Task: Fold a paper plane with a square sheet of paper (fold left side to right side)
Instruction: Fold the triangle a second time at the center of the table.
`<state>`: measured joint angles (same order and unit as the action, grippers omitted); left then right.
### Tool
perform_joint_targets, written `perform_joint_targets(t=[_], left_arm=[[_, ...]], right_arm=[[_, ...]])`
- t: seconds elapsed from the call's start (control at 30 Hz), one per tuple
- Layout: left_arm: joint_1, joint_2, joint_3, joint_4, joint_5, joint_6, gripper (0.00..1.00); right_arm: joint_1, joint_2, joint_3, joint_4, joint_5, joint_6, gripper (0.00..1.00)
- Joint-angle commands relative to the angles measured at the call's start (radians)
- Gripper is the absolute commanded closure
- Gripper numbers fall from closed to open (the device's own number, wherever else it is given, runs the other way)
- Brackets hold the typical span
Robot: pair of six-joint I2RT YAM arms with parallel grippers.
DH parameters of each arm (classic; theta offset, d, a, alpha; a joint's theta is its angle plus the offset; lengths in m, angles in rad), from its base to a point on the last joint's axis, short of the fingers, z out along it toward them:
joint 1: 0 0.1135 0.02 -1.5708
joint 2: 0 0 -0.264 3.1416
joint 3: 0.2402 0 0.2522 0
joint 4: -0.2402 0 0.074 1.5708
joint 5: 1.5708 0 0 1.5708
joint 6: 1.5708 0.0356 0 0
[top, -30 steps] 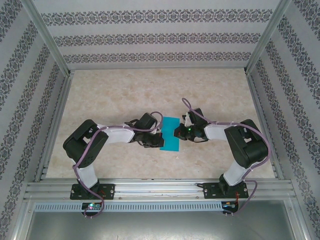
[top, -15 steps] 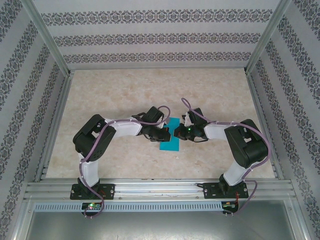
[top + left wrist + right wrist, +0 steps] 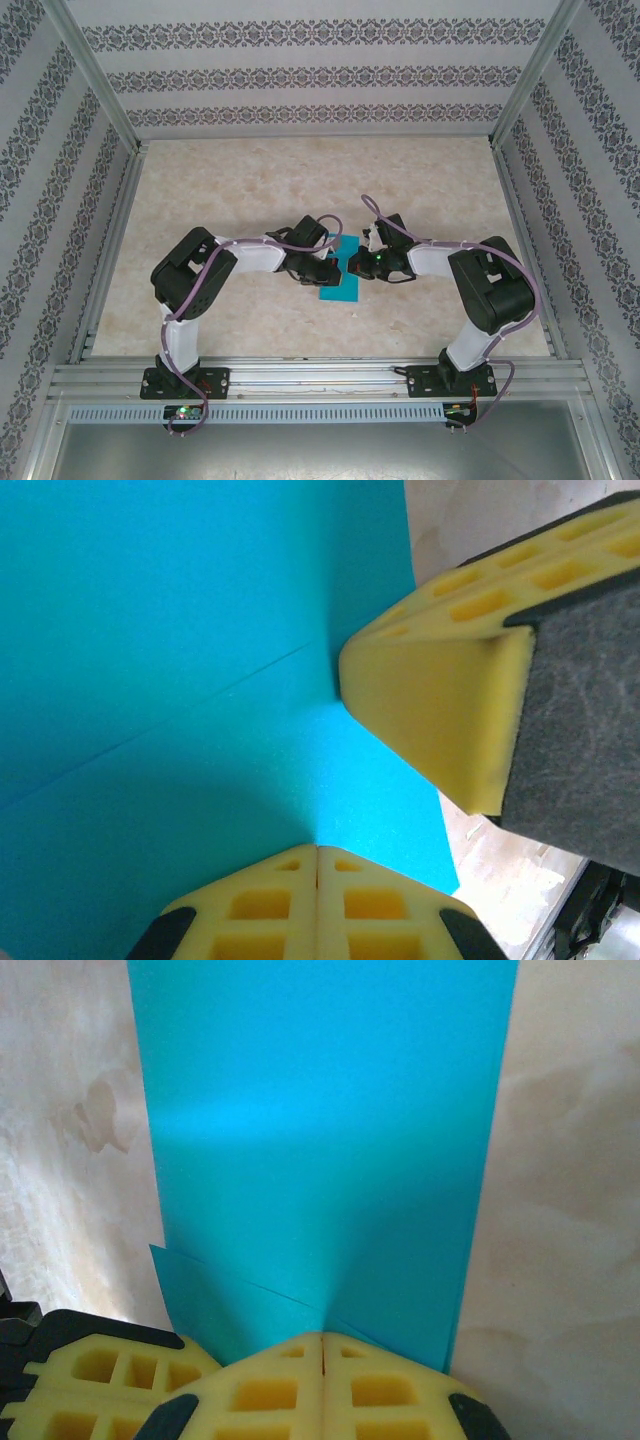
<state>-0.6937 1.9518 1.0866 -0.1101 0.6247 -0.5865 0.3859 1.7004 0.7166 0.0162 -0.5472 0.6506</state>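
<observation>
Teal sheet of paper (image 3: 339, 288): folded narrow, flat on the table (image 3: 300, 180). Left gripper (image 3: 326, 270): clenched empty, has slid from beside the sheet's left edge onto it, pressing. Right gripper (image 3: 355, 265): clenched empty, pinning the sheet's right side. Left-to-right fold apparently laid; creasing likely under way.

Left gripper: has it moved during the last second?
Yes. Relative to the front rail, the left gripper has shifted rightward, farther over the blue paper.

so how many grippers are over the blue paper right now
2. The left gripper, shut, sits over the left edge of the blue paper; the right gripper, shut, sits over its right edge. Their tips nearly meet mid-sheet.
</observation>
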Motion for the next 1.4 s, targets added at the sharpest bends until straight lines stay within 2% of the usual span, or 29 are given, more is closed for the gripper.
perform_joint_targets(t=[0.0, 0.43, 1.0, 1.13, 1.27, 1.33, 1.37], left_arm=[[-0.01, -0.009, -0.075, -0.057, -0.017, 0.014, 1.0], [-0.024, -0.102, -0.221, -0.046, -0.003, 0.054, 1.0], [-0.035, -0.184, -0.34, -0.005, -0.002, 0.02, 1.0], [-0.035, -0.224, -0.353, 0.012, 0.006, 0.007, 1.0], [-0.019, -0.299, -0.341, 0.033, 0.024, -0.015, 0.94], [0.002, -0.34, -0.334, 0.033, 0.023, -0.021, 0.9], [0.017, -0.358, -0.327, 0.025, 0.012, -0.019, 0.86]], right_arm=[[-0.033, 0.064, -0.022, -0.119, 0.127, -0.041, 1.0], [-0.06, 0.096, 0.0, -0.156, 0.139, -0.081, 1.0], [-0.061, 0.089, 0.025, -0.181, 0.128, -0.089, 1.0], [-0.057, 0.077, 0.055, -0.177, 0.088, -0.087, 1.0], [-0.051, 0.022, 0.097, -0.151, 0.018, -0.069, 1.0], [-0.052, -0.017, 0.111, -0.138, -0.002, -0.062, 0.93], [-0.055, -0.043, 0.117, -0.135, -0.004, -0.064, 0.85]])
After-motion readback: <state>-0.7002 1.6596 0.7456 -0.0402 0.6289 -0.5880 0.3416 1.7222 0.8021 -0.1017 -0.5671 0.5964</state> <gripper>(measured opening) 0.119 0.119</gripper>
